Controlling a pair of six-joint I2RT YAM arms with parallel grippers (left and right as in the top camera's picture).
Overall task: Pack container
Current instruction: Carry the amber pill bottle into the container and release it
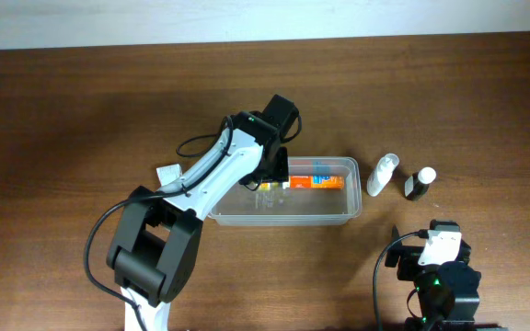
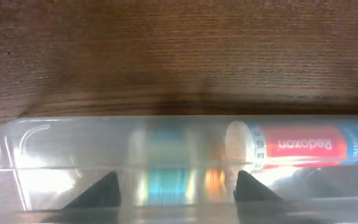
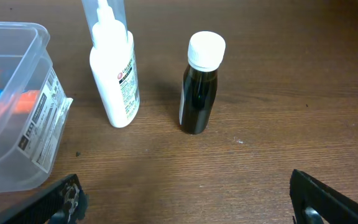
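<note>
A clear, shallow, rectangular plastic tub (image 1: pixel 283 219), the container, is sitting mid-table on the brown wooden table (image 1: pixel 63 110). An orange-and-white Redoxon tube (image 1: pixel 316 181) is lying inside it, with its long axis running from 9 to 3 o'clock. The left gripper (image 1: pixel 276 175) is hanging over the tub's 11 o'clock part. Its jaws are spread and gripping nothing, and the tube is lying at their 3 o'clock. Just outside the tub, at its 3 o'clock, a white plastic squeeze bottle (image 3: pixel 114 81) and a small dark bottle with a white cap (image 3: pixel 201 87) are standing upright, near each other but apart. The right gripper (image 3: pixel 185 186) is hanging at their 6 o'clock, jaws wide and empty, facing the dark bottle at 12. The right arm looks nearer for packing them.
</note>
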